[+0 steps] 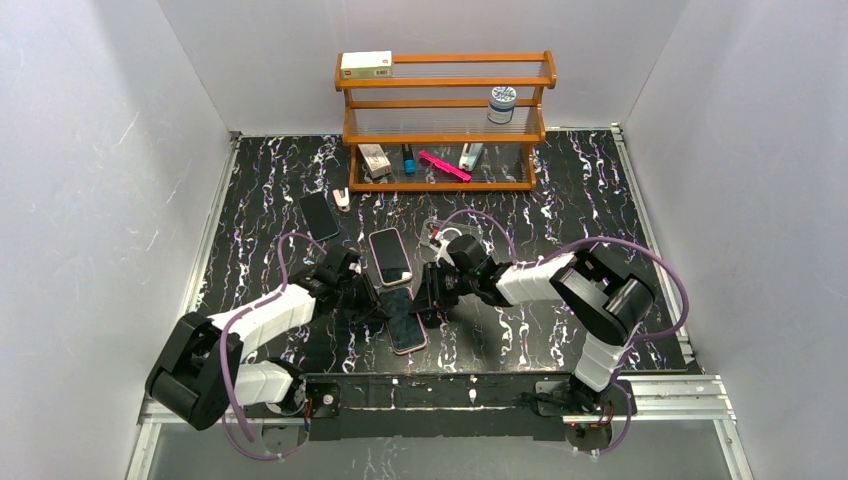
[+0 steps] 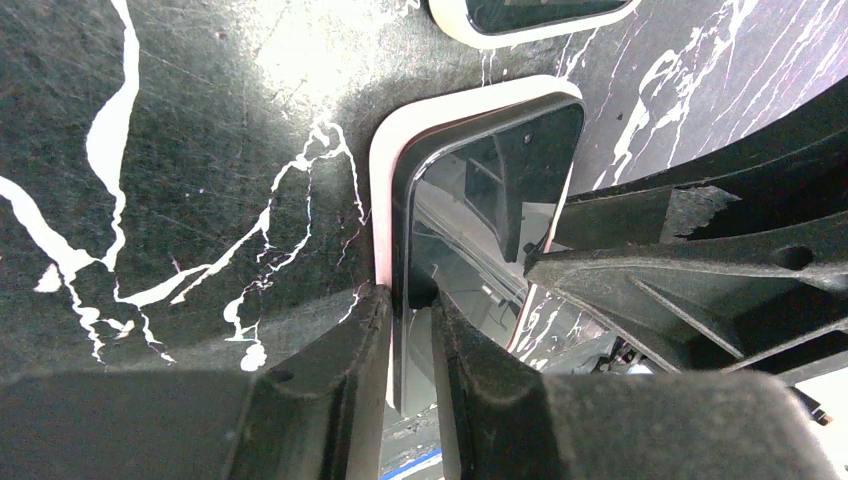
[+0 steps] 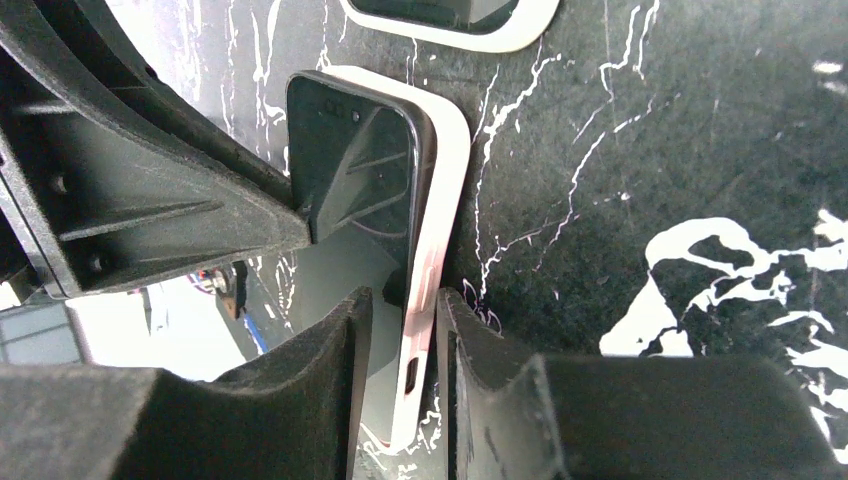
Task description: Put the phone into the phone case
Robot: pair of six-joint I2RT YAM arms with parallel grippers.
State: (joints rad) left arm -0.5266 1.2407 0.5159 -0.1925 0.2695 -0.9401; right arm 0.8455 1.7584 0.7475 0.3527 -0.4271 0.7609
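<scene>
1. Near the arm bases, a glossy black phone [image 2: 480, 200] lay screen-up inside a pale pink soft phone case [image 2: 385, 180] on the black white-veined table [image 1: 560, 330]. The phone's far end sat raised above the case's rim. The phone was not yet fully seated.
2. The left gripper [image 2: 410, 310] was pinched onto one long side. One finger was outside the case wall and the other on the screen, with the phone's edge between them.
3. The right gripper [image 3: 403, 300] was clamped on the opposite long side. Its fingers closed over the case wall just by a port opening.
4. Both grippers faced each other across the phone, almost touching.
5. Just beyond lay a second dark-screened phone in a pink-rimmed case [image 1: 390, 257]. Farther left lay a bare dark flat slab [image 1: 319, 215].
6. At the back stood a three-tier wooden rack [image 1: 445, 82]. It held a white box [image 1: 366, 65] on top, a round silver-lidded jar [image 1: 502, 103] in the middle and a bright pink flat item [image 1: 444, 165] on the lowest shelf.
</scene>
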